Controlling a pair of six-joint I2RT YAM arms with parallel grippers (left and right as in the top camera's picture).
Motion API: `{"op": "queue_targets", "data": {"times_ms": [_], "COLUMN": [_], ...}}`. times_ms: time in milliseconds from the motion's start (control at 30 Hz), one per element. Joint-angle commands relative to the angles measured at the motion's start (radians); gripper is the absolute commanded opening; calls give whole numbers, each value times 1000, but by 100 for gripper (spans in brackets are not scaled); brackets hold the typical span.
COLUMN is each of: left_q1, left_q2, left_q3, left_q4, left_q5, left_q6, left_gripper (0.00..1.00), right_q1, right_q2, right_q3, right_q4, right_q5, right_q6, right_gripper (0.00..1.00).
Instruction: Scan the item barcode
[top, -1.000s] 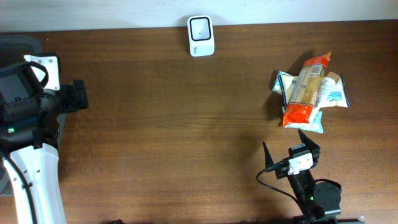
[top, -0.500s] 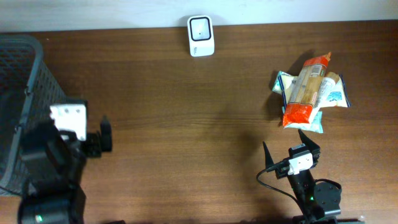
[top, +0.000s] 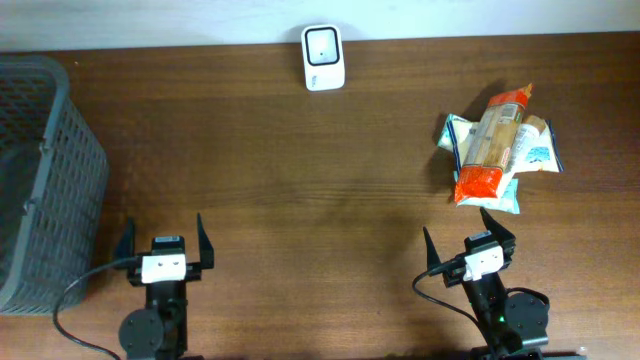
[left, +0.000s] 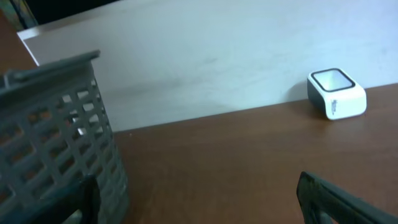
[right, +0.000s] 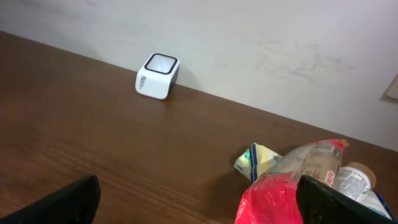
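Observation:
A heap of packaged items (top: 495, 145) lies at the right of the table: a tan bag with a red end (right: 280, 199) on top of pale packets, with a small bottle (right: 354, 180) beside it. The white scanner (top: 323, 57) stands at the far edge by the wall and also shows from the left wrist as a white scanner (left: 336, 93) and from the right wrist as a white scanner (right: 157, 76). My right gripper (top: 457, 228) is open, just in front of the heap, with nothing between its fingers. My left gripper (top: 163, 230) is open and empty at the front left.
A dark grey mesh basket (top: 40, 180) stands at the left edge, close to my left gripper's left finger; the left wrist view shows the basket's wall (left: 56, 130). A white wall runs behind the brown wooden table (top: 300, 180).
My left arm has swung from over the basket at the far left down to the front left of the table, which uncovers the basket. The right arm and the items have not moved.

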Motion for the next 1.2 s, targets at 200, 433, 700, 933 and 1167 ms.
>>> {"op": "queue_targets", "data": {"times_ms": [200,433,700,933,1167], "left_q1": [-10,-10,-10,-10,-10], "left_q2": [-98,-97,-97,-97,-97], "left_q3": [-75,-74,-74,-74,-74], "left_q4": [-124,-124,-124,-124,-124], "left_q5": [-6,-6,-6,-6,-6], "left_q6": [12,12,12,12,12], "left_gripper": [99,99,99,99,99], "right_q1": [-8,-8,-8,-8,-8], "right_q2": [-6,-6,-6,-6,-6], "right_q3": [-8,-8,-8,-8,-8], "right_q4": [-3,-3,-3,-3,-3], "right_q5": [8,8,8,8,8], "right_q6": [4,4,4,4,4], "right_gripper": [99,99,99,99,99]}}
